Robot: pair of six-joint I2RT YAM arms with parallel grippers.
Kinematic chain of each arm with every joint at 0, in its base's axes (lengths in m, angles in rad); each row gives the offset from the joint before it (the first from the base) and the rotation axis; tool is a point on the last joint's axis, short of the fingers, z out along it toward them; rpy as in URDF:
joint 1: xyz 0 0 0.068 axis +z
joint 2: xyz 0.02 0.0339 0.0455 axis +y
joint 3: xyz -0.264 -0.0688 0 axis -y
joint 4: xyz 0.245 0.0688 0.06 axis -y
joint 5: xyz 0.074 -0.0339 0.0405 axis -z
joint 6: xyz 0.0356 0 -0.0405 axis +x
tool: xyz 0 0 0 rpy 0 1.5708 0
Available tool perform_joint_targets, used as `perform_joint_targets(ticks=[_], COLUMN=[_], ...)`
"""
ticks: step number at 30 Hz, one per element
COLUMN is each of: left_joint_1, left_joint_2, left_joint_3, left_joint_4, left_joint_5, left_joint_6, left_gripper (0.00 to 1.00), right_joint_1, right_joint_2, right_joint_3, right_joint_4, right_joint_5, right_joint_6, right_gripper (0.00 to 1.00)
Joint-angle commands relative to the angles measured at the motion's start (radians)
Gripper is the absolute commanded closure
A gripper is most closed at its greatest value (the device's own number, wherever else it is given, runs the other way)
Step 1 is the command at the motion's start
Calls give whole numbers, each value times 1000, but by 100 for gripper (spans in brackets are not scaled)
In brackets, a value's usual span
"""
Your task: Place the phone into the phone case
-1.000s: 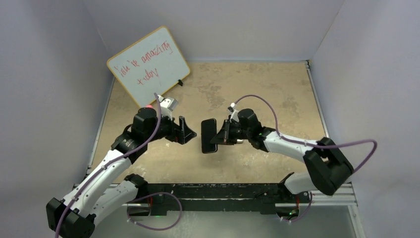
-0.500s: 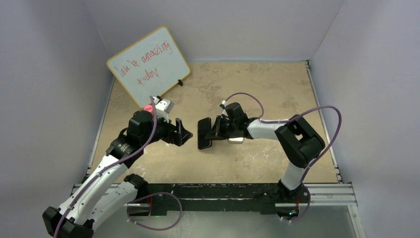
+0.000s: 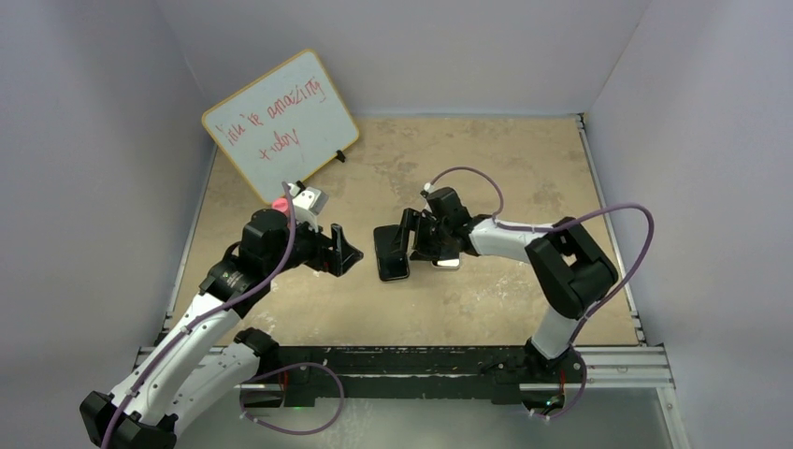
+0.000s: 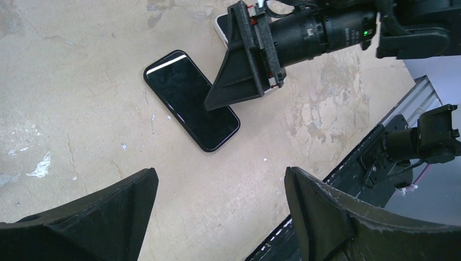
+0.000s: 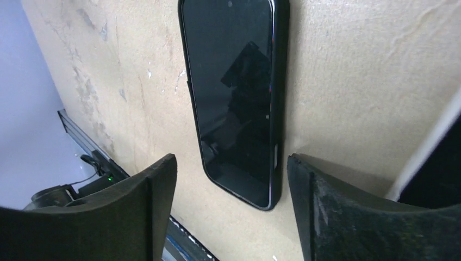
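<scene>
The phone (image 3: 391, 253) lies flat and face-up on the tan table, its glossy black screen (image 5: 234, 92) uppermost. The matte black phone case (image 5: 281, 81) shows as a thick rim round its edges. My right gripper (image 3: 412, 240) hangs just right of and above it, open, with one finger (image 4: 239, 70) over the phone's right side. In the right wrist view the right gripper (image 5: 231, 160) frames the phone's near end without touching it. My left gripper (image 3: 350, 251) is open and empty, a short way left of the phone (image 4: 190, 109). In its own view the left gripper (image 4: 220, 174) holds nothing.
A whitish phone (image 3: 449, 264) lies under the right wrist, its corner (image 4: 220, 24) showing. A whiteboard (image 3: 279, 123) with red writing leans at the back left. A black rail (image 3: 402, 360) runs along the near edge. Grey walls enclose the table.
The right gripper has opened and let go of the phone, which now lies flat on the table instead of being held up on edge. The left arm has stayed put.
</scene>
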State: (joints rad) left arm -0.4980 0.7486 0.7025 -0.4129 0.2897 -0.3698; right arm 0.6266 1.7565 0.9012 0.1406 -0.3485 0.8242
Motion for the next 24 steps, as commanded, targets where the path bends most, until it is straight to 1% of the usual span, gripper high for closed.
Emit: perform_joint_targets(ticks=[1,3,4,9,15,20,24], left_joint_1=[1,1,1,1,1,1,1], left_joint_2=[-7,-7,-5,4,-3,-18,-13], left_joint_3=[28,25,24,25,48,72,88], left_joint_4=[11,13,15,17,19,38,36], left_joint_5=[-18,-19,-19,-38,-86,-86,-85], left_joint_6=[23,20,18,5,-52,-117,-130], left_gripper=[10,10,10,10,7,6,5], right_joint_1=[-5,-6,-5,-5,-5,-5,-5], right_joint_2=[-113,-154,-177,-332,-592,-778,-894], right_joint_3=[38,36,35,19,-17,-60,-84], right_joint_4=[-114,-149,-175,-267,-348,-373,-372], right_joint_5=[75,91,101,206,295,314,312], right_joint_6=[-64,-90,-103,-195,-267,-270,-263], right_gripper=[19,6,2,1,1,1,1])
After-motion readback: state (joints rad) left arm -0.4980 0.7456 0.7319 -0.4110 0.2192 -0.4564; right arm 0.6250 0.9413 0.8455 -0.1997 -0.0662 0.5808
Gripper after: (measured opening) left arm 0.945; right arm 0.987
